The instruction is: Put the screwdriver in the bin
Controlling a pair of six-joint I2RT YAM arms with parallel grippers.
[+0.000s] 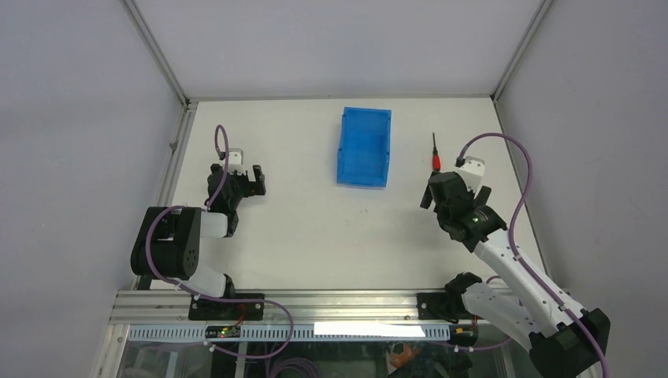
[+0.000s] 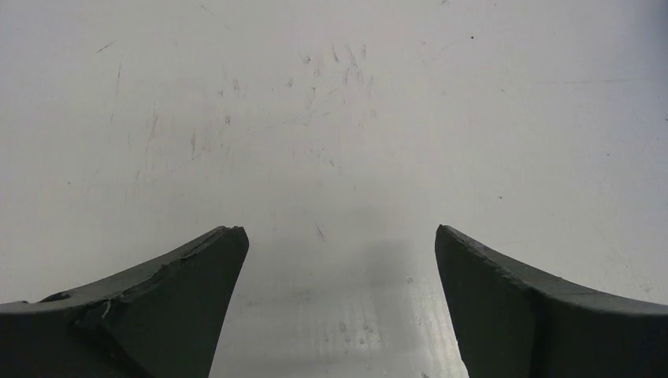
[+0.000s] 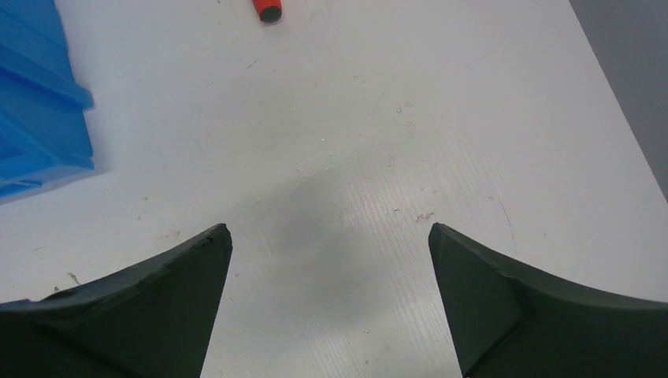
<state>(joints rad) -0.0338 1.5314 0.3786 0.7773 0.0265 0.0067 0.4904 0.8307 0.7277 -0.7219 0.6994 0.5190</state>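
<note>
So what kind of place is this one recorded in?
Probably a lab robot test cell: a white table boxed in by grey panel walls with aluminium framing, and a blue bin and small screwdriver laid out.

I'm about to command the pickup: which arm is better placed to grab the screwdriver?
Right. The screwdriver lies just beyond the open right gripper, right of the bin, and its red handle shows in the right wrist view. The left gripper sits on the bin's other side, its camera showing only table.
</note>
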